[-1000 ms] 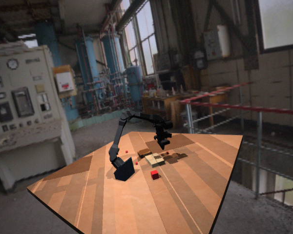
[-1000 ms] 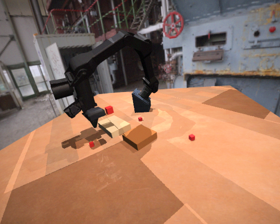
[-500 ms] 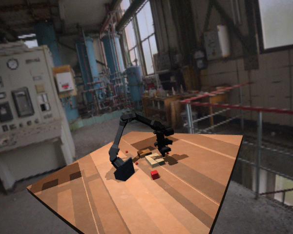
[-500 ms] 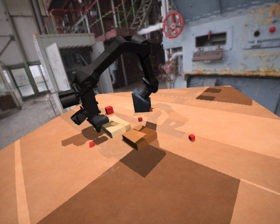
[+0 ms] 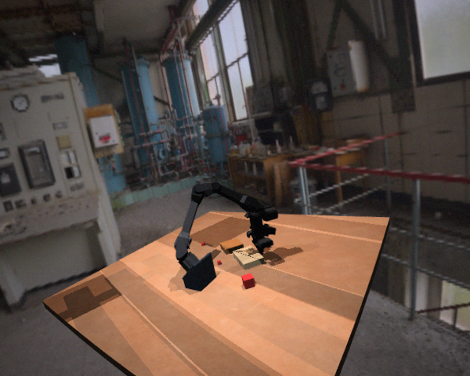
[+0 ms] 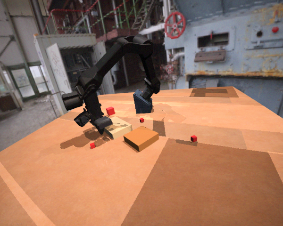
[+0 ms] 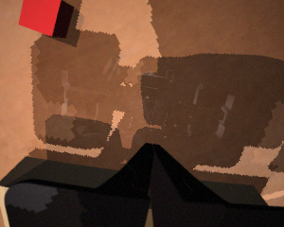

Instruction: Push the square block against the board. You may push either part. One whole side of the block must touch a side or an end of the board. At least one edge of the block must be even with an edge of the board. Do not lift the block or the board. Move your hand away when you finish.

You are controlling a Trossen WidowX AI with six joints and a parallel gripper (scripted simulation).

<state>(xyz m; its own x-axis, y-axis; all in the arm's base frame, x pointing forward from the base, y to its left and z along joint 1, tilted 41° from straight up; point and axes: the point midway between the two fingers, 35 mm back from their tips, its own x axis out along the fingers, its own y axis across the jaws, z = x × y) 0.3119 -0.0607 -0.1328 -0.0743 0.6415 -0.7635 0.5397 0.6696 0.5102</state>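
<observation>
Arm [image 5: 223, 192] [image 6: 107, 60] arched up and over from its base [image 5: 200, 272] [image 6: 143, 104], wrist [image 5: 262, 212] [image 6: 87, 81] bent down; jaws [image 5: 263, 247] [image 6: 101, 131] shut (tips together), pointing at the bench [image 5: 300, 319] [image 6: 87, 182] [image 7: 99, 14].

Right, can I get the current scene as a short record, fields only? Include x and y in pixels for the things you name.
gripper [image 5: 262, 250] [image 6: 101, 131] [image 7: 150, 150]: shut, holding nothing, tips beside the cream block
cream block [image 5: 247, 258] [image 6: 117, 130] [image 7: 2, 203]: lying flat on the table
orange block [image 5: 231, 245] [image 6: 141, 136]: flat, next to the cream block
block contact: cannot tell
larger red cube [image 5: 247, 280] [image 6: 110, 110]: one, on the table
small red cubes [image 5: 218, 262] [image 6: 141, 120] [image 7: 40, 16]: three, scattered
final withdrawal: not done
</observation>
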